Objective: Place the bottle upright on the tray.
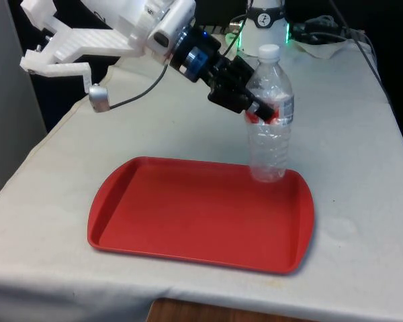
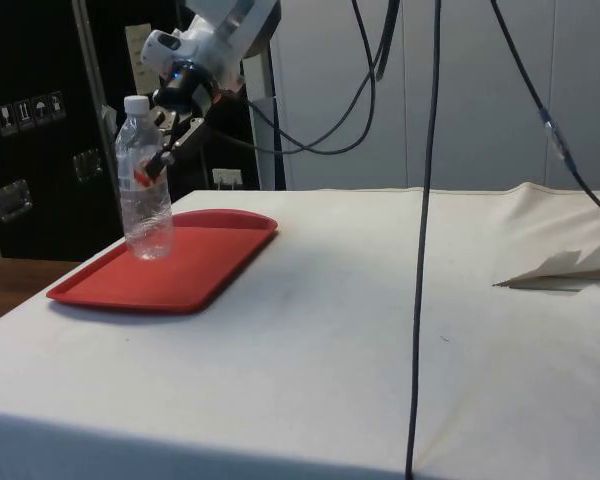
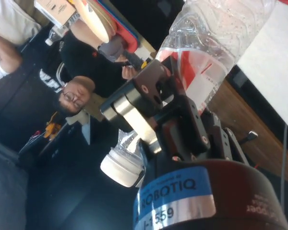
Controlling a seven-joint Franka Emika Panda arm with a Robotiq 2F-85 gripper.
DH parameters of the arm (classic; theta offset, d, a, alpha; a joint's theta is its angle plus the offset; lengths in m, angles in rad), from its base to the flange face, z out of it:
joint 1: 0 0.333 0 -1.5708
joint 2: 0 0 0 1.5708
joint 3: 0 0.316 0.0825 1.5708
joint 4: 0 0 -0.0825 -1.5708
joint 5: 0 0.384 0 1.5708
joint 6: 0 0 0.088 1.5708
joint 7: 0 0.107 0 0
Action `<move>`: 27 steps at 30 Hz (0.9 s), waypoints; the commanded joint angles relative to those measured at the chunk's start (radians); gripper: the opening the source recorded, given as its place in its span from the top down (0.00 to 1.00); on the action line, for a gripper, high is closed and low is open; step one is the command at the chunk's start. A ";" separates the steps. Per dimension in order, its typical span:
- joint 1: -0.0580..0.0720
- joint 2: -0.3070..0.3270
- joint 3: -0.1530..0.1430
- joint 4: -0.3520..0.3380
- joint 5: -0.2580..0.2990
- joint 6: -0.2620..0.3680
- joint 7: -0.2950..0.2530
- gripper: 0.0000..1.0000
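A white cloth (image 1: pixel 363 201) is covering the table, and a red tray (image 1: pixel 188 221) is lying flat on it near the front edge. I am reaching in from the front view's left with my arm (image 1: pixel 101 33) slanting down, and my claw (image 1: pixel 263 111) is gripping the bottle (image 1: pixel 270 141) at its red-and-white label (image 3: pixel 201 72), about halfway up. The bottle is clear plastic with a white cap (image 2: pixel 136 104), and it is upright with the cap on top. Its base is hanging a little above the tray, toward the front view's right. In the wrist view my fingers (image 3: pixel 151 88) are pressing against the label from either side. Behind the bottle in that view a person in a dark shirt (image 3: pixel 86 60) is showing beyond the table. Black cables (image 2: pixel 420 250) are hanging in front of the side camera.
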 commanded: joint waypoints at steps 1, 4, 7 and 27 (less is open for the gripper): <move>0.007 0.009 -0.006 0.014 -0.013 0.011 0.013 0.66; 0.009 0.020 -0.006 0.029 -0.024 0.020 0.022 0.66; 0.011 0.028 -0.008 0.043 -0.035 0.026 0.033 0.66; 0.010 0.059 -0.007 0.094 -0.072 0.032 0.062 0.66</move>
